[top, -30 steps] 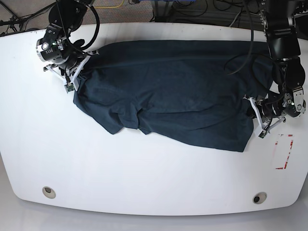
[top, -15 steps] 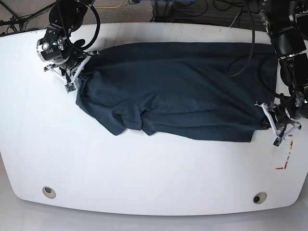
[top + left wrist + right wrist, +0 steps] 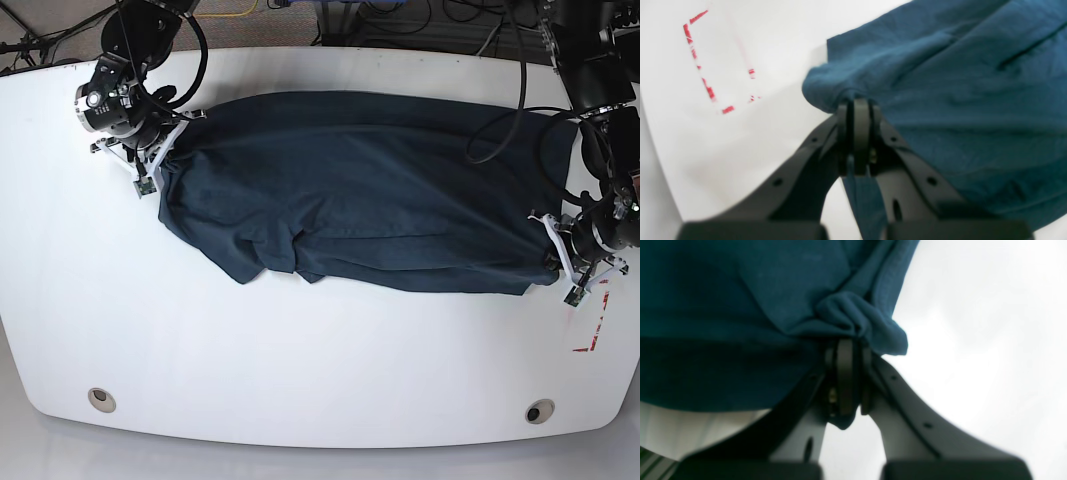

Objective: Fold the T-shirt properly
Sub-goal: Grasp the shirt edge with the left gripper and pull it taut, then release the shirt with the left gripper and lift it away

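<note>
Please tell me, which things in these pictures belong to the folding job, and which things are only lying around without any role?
Belong to the job:
T-shirt
left gripper, shut on the shirt's edge
right gripper, shut on bunched fabric

Just there:
white table
red tape marks
cables behind the table

No legible text anywhere; only broken red marks [image 3: 706, 63] on the white table [image 3: 320, 370].

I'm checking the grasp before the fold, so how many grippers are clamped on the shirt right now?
2. The left gripper is shut on the T-shirt at its end by the red tape marks; the right gripper is shut on a bunched fold at the opposite end.
</note>
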Controlling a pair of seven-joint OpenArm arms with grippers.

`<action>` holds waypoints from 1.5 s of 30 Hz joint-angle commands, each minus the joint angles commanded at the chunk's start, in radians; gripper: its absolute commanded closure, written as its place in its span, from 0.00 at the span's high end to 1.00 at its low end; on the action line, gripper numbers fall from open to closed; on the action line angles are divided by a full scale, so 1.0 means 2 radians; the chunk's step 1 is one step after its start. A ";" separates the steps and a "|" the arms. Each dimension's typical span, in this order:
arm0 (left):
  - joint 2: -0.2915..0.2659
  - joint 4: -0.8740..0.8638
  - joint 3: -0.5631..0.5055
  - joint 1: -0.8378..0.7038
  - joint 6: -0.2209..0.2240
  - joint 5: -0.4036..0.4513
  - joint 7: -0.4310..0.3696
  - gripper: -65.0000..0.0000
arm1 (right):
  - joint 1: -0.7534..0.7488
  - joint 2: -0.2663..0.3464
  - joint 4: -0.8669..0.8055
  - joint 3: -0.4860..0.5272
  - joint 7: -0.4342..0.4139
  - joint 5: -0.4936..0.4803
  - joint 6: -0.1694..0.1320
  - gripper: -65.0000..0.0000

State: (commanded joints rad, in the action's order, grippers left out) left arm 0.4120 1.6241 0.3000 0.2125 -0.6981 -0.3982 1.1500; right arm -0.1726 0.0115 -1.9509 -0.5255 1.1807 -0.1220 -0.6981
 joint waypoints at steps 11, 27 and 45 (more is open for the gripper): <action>0.000 0.035 0.008 -0.008 0.000 -0.002 0.000 0.00 | -0.001 0.000 0.000 0.000 0.000 0.000 0.000 0.00; -0.035 0.081 0.022 0.084 0.000 0.004 0.041 0.00 | 0.131 0.054 -0.001 -0.001 0.045 0.005 0.000 0.00; -0.069 0.044 -0.007 0.104 0.000 0.013 0.086 0.01 | 0.222 0.106 0.000 0.012 0.050 0.000 0.000 0.00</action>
State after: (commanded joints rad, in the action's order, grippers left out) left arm 0.2739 1.7131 0.2862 0.4212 -0.6974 -0.3721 1.3218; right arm 0.2708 0.2232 -1.9509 -0.5010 1.2804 -0.1220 -0.6981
